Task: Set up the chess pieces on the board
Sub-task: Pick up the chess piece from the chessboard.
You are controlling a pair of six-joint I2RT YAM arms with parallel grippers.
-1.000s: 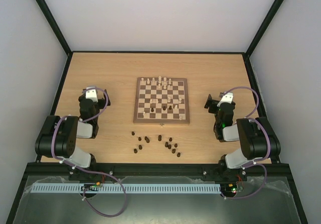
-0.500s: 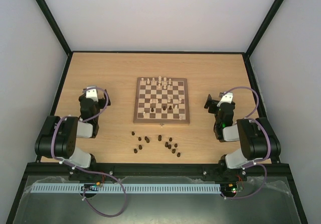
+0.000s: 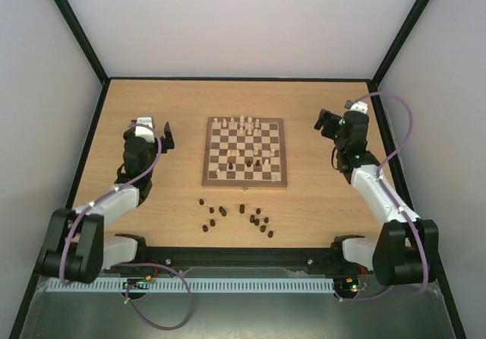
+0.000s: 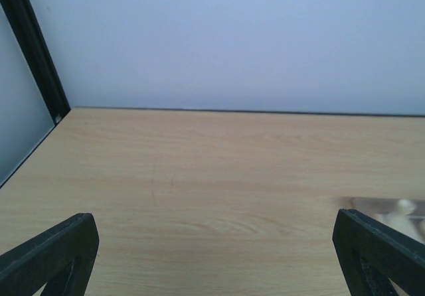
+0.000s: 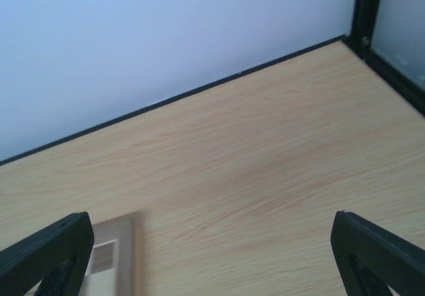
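Pick step not yet started: left arm [image 3: 114, 198] and right arm [image 3: 376, 187] flank the board [image 3: 244, 185], jaws wide, empty. Next: reach the loose dark chess pieces [image 3: 241, 208] on the counter [image 3: 319, 202] and pinch one.

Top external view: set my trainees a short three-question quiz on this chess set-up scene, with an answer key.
1. True or false: the loose dark pieces lie off the board, on the robot's side of it.
2. The left gripper is: A) shut on a pawn, B) open and empty, C) pressing on the board.
3. Along which board edge does the row of pale pieces stand?
Key: 1 true; 2 B; 3 the far edge.
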